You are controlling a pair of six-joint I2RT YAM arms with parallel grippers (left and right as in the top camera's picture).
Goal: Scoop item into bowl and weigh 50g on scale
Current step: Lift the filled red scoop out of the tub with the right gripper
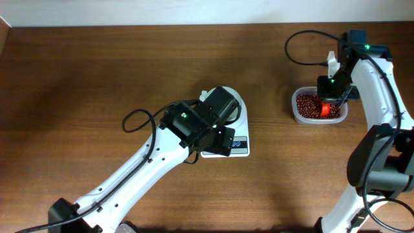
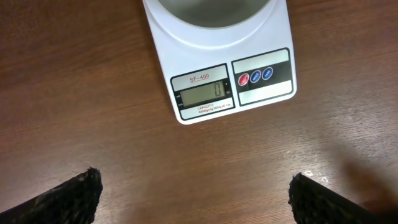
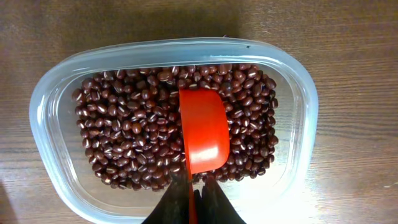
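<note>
Right wrist view shows the right gripper [image 3: 194, 200] closed on the handle of a red scoop [image 3: 204, 134], its cup over the beans [image 3: 124, 143] in the clear tub [image 3: 46, 112], ready for you to dig a load. In the left wrist view, the left gripper [image 2: 196, 193] hangs open and empty at the bottom edge, apart from the scale [image 2: 217, 50], so only the bowl [image 2: 211, 9] at top centre loads it; the display [image 2: 200, 94] reads 0.

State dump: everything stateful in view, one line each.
scale: on, display reads 0.
bowl: on the scale, inside hidden.
beans: in the tub.
tub: lidless, holds the beans.
scoop: held over the beans, none seen in it.
left claw: open, empty.
right claw: shut on the scoop.
</note>
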